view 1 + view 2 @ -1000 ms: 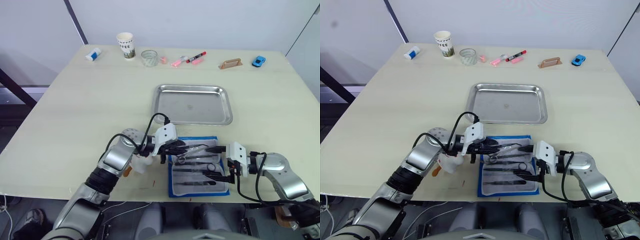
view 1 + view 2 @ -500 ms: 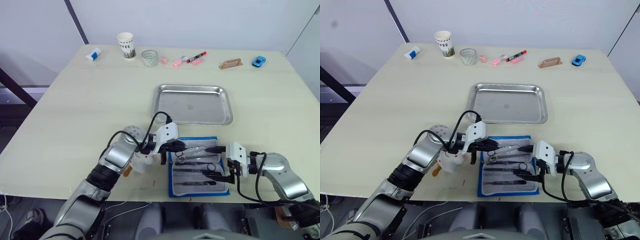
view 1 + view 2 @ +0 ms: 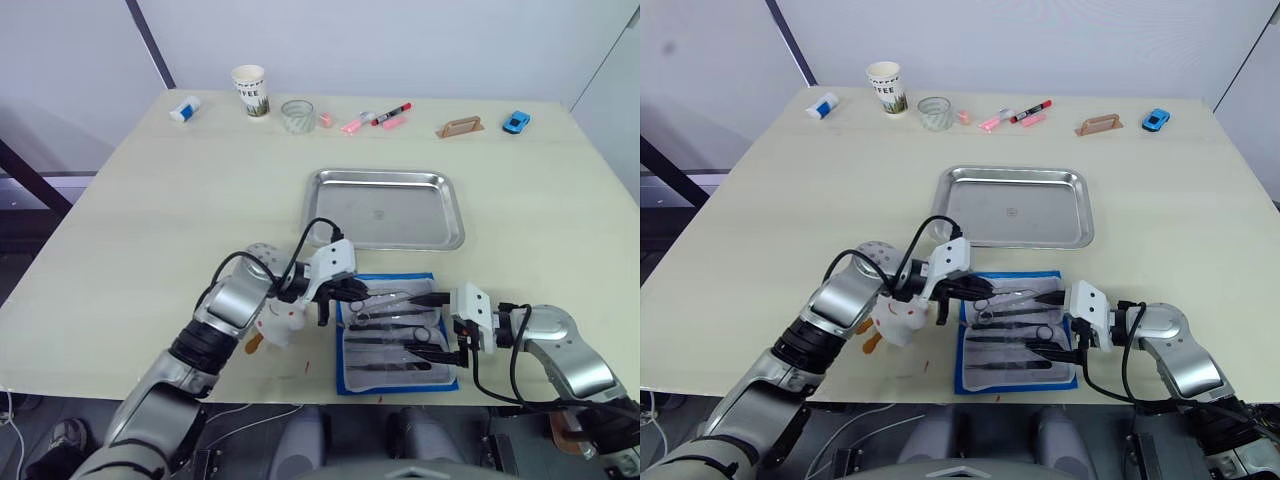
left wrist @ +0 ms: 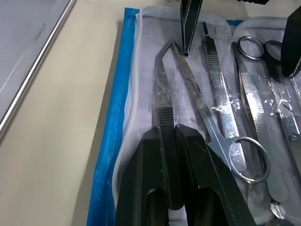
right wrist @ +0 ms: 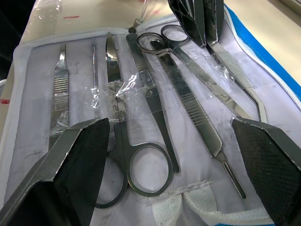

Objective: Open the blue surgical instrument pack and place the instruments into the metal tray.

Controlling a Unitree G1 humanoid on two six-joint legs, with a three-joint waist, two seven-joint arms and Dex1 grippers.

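The blue surgical instrument pack (image 3: 397, 334) lies opened flat at the near edge of the surface (image 3: 150, 220), just at 6 o'clock of the metal tray (image 3: 386, 208), which sits apart from it. The instruments (image 5: 155, 108), scissors, forceps and slim handles, rest side by side on the whitish insert under clear film. The left end effector (image 4: 170, 141) is clenched on the angled tweezers (image 4: 162, 89) at the pack's tray-side edge. The right end effector (image 3: 437, 322) is released, its fingers (image 5: 77, 155) spread wide over the ring handles at the pack's 3 o'clock side.
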